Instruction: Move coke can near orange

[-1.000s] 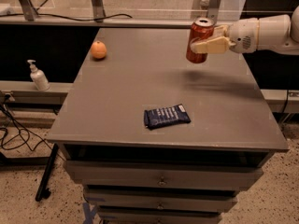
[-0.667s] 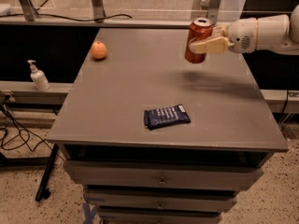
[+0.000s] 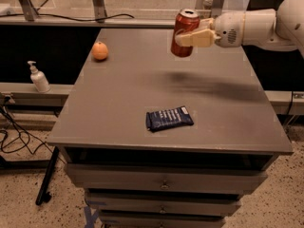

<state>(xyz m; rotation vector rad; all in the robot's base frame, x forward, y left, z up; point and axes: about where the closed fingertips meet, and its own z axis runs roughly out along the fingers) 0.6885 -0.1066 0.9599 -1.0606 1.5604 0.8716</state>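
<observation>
— Where's the coke can (image 3: 183,23)?
— Clamped in the gripper's (image 3: 191,37) jaws, lifted over the counter's (image 3: 118,108) far right part.
— Open room?
— Bare surface across to the orange (image 3: 99,51) by the far-left edge.
— Changed?
— Can has moved slightly left.

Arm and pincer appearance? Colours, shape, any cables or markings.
Pincer, upper right above the table's far side: cream-tan, flat blocky fingers. Arm: glossy white, smooth rounded cylindrical shells, widening to a bulbous joint at the frame edge. The wrist has a patch of small dark perforations. No cables or lettering visible.
</observation>
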